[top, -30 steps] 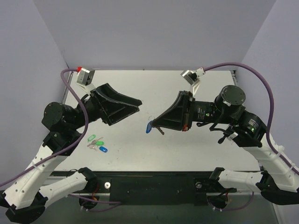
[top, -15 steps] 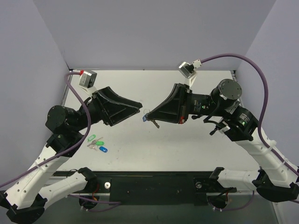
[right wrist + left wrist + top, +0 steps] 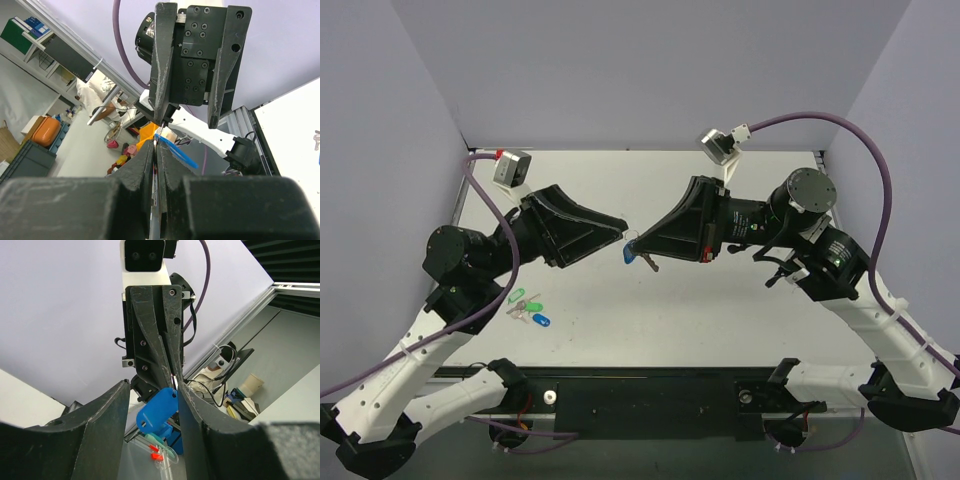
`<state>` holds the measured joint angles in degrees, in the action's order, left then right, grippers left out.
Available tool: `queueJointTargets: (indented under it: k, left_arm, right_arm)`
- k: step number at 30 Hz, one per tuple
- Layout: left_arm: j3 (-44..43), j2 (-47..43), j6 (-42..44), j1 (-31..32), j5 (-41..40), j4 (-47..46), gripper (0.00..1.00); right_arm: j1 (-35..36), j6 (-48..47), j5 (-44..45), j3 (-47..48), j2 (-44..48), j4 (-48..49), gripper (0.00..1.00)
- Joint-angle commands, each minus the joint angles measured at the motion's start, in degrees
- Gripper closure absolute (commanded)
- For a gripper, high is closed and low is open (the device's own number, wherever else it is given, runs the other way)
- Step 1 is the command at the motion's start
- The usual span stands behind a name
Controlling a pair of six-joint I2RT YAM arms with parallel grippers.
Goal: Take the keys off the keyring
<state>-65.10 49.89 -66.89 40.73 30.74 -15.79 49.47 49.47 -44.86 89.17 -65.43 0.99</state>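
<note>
A white bench [image 3: 740, 320] between pale lilac walls lies mostly bare, with open room on every side of its middle. Above the centre, the right end effector [image 3: 632, 248] is pinched tight on the keyring [image 3: 629, 256]. Its blue tag hangs at the fingertips, with its long axis running roughly 2 to 8 o'clock in the left wrist view. A thin dark sliver, seemingly the key [image 3: 651, 265], slants from it toward 4 o'clock.

The left end effector [image 3: 620, 233] faces it from 10 o'clock, fingers about half open and tips just beside the tag; whether they touch it I cannot tell. Both arms reach inward with elbows out toward the walls. The bunched green and blue tags [image 3: 528, 307] lie well apart at 8 o'clock, near the bench's left edge.
</note>
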Motion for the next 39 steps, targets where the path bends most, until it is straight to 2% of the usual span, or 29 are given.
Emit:
queueJointTargets:
  k: [1,6,12,15,18,19,20,31,39]
  left_arm:
    - [-0.38,0.21,-0.08,1.19,-0.77,-4.42,0.48]
    - [-0.47,0.82,0.36,2.16,-1.04,-4.69,0.5]
    - [-1.17,1.7,0.62,3.04,-1.03,-5.04,0.6]
    - [-1.17,1.62,0.89,3.13,-1.21,-4.95,0.69]
    - [-0.99,1.35,0.97,3.21,-1.3,-4.51,0.88]
    - [-0.91,1.26,0.98,3.21,-1.39,-4.42,0.91]
    - [-0.9,1.09,1.06,3.21,-1.47,-4.34,0.99]
    - [-2.83,0.91,3.35,3.3,0.02,-1.0,1.0]
    - [-8.02,2.23,9.67,3.3,5.63,10.41,1.0]
  right_arm:
    - [-0.34,0.27,-0.84,0.48,-0.49,4.72,1.0]
    - [-0.34,0.53,-0.49,0.57,-0.58,4.72,1.0]
    - [-0.43,0.36,-0.4,0.31,-0.75,4.72,1.0]
    - [-0.52,0.36,-0.4,0.22,-0.84,4.81,1.0]
    - [-0.43,0.36,-0.23,0.13,-0.75,4.81,1.0]
    - [-0.52,0.36,-0.14,0.04,-0.75,4.81,1.0]
    - [-0.69,0.36,-0.14,-0.04,-0.67,4.81,1.0]
    - [-1.05,0.53,-0.4,-0.84,-0.4,4.98,1.0]
    - [-1.31,0.62,-1.19,-1.1,-0.23,4.37,1.0]
